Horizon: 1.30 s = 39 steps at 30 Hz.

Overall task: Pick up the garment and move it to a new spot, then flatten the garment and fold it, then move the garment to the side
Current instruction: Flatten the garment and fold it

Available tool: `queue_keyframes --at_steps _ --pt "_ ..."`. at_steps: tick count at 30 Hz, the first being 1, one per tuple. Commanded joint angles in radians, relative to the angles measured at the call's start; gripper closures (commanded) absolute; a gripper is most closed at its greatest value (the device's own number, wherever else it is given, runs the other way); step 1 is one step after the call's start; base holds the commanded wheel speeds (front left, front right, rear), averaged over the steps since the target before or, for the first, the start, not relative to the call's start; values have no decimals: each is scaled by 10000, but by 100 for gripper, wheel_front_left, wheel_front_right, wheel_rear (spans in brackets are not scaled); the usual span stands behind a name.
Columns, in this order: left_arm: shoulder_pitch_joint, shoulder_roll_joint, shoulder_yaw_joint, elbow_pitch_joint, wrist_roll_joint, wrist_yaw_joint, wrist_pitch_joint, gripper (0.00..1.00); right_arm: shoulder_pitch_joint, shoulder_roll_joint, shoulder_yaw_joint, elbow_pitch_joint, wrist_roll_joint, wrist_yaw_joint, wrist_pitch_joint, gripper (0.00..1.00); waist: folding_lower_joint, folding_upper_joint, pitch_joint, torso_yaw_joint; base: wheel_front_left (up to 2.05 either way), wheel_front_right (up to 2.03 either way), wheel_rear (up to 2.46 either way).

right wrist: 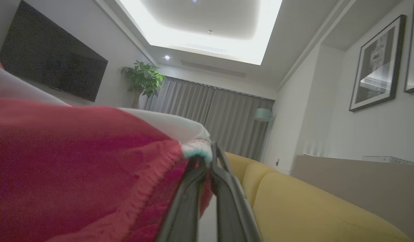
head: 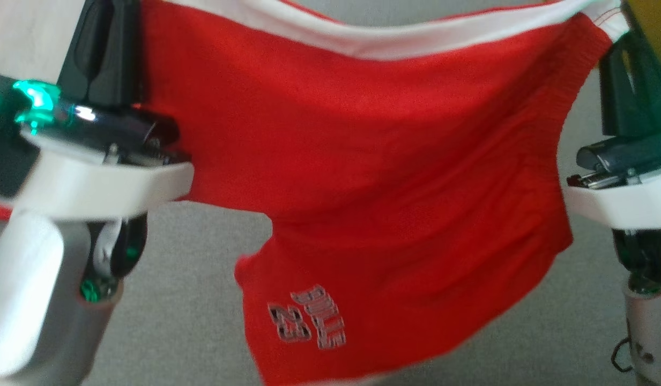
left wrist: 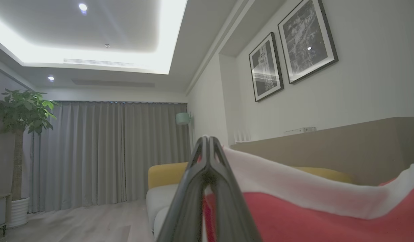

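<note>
We hold red shorts stretched aloft, left gripper and right gripper each pinching a top corner. Either thin pinch may slip under tension, dropping that side.

Garment red w/ white trim, grey "23" print; sofa yellow.

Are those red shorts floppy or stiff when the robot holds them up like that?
Probably floppy: the red shorts sag in the middle between the left fingers and right fingers, and one leg dangles. Likely light too, since pinching just the two top corners holds them up.
</note>
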Motion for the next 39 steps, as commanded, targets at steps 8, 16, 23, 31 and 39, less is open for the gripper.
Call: queue_keyframes --at_steps 8,16,23,31,39 --pt "-2539 223 366 2233 -173 -691 88 100 -2805 -816 1087 2120 601 -7 33 100 1 -1 2392 -328 0 0 0" --pt "-6218 -347 527 5665 497 -1082 -1587 100 -7603 -87 1008 6350 -739 -7 -1787 100 1 -1 4046 -500 0 0 0" --pt "-6403 -1043 340 7017 317 -1268 -2608 100 -8367 590 849 8314 -2044 -7 -2799 100 1 -1 5086 -295 0 0 0" --pt "-4429 -1465 435 7369 -276 -1511 -3594 100 -6931 1021 884 8360 -1826 -7 -3038 100 1 -1 5408 -175 0 0 0" --pt "-2550 -1514 832 6141 -423 -1708 -3824 100 -5017 1162 1219 6703 -1388 -7 -3042 100 1 -1 4909 -80 0 0 0"
